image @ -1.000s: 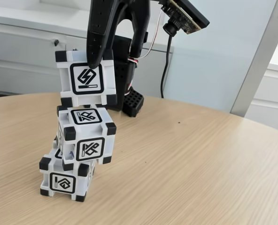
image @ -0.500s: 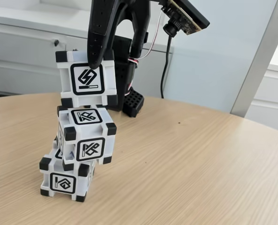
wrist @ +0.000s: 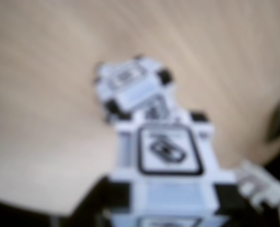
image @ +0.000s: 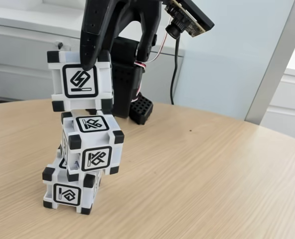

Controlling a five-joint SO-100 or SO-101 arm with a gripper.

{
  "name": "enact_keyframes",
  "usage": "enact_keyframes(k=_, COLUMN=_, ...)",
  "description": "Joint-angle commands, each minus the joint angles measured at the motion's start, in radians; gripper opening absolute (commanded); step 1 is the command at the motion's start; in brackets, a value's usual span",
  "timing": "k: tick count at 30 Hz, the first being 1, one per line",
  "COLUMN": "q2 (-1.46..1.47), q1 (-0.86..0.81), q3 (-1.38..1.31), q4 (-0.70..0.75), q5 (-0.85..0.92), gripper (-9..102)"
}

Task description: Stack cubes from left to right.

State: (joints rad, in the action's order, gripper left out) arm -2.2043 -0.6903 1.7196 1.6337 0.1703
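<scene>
Three white cubes with black corners show in the fixed view. The bottom cube (image: 69, 188) rests on the table, and the middle cube (image: 91, 145) sits on it, shifted to the right and turned a little. My gripper (image: 87, 62) is shut on the top cube (image: 80, 80), one black finger lying over its front face. That cube hangs level just above the middle one and overhangs it to the left; whether they touch I cannot tell. The blurred wrist view has the held cube (wrist: 168, 156) close up and a lower cube (wrist: 130, 87) beyond it.
The round wooden table (image: 202, 174) has free room to the right of the stack. The arm's black base (image: 132, 94) stands behind the cubes, with the wrist camera (image: 187, 20) and a cable (image: 176, 64) above. A white cabinet (image: 23, 55) runs behind the table.
My gripper has carried the top cube to the left and slightly up. It now overhangs the left side of the middle cube. The two lower cubes have not moved.
</scene>
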Motion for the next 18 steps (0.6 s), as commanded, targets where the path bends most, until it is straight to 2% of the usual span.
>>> enact_keyframes(k=1, q2=0.005, q1=-0.006, q3=-0.025, q4=-0.015, q5=0.002, gripper=15)
enact_keyframes(k=14, q2=0.002, q1=-0.006, q3=-0.025, q4=-0.015, q5=0.018, gripper=20)
enact_keyframes(k=15, q2=0.002, q1=-0.006, q3=-0.025, q4=-0.015, q5=0.018, gripper=20)
enact_keyframes(k=17, q2=0.003, q1=-0.006, q3=-0.021, q4=-0.015, q5=0.023, gripper=29)
enact_keyframes(k=18, q2=0.003, q1=-0.006, q3=-0.015, q4=-0.015, q5=0.032, gripper=27)
